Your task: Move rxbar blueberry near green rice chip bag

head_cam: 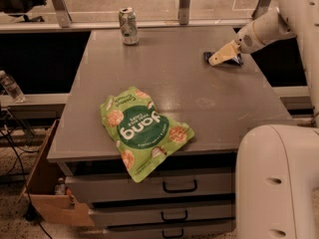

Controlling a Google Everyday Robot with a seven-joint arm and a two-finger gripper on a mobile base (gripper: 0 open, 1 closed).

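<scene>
Navy-blue on grey: dealing with the rxbar blueberry [235, 61], lying flat at the far right of the table [199, 103], close to its right edge and well apart from the green rice chip bag [142, 131], sprawling near the front edge with one corner hanging over the drawers [164, 187]. Working with the gripper [219, 59], reaching in from the right on the white arm and sitting directly over the bar, covering its middle and leaving only dark wrapper ends showing on either side. Not being able to tell whether gripping the bar or merely resting above it, so judging the step in hand as securing the pick. For doing that well, probably: pinching across the short width of the bar rather than its length, going low enough to catch a thin flat packet off a hard top without scraping, and checking for a firm hold on crinkly, slippery film before lifting. Then raising only enough for clearing the surface and travelling diagonally toward the near left across the bare middle of the table, passing well clear of the silver can [128, 26] standing upright at the far edge. Aiming for open tabletop just beside the bag's upper right side, not on top of it, and avoiding any push against it, given its lying partly off the table and likely sliding further under a nudge. Setting down flat before letting go.
</scene>
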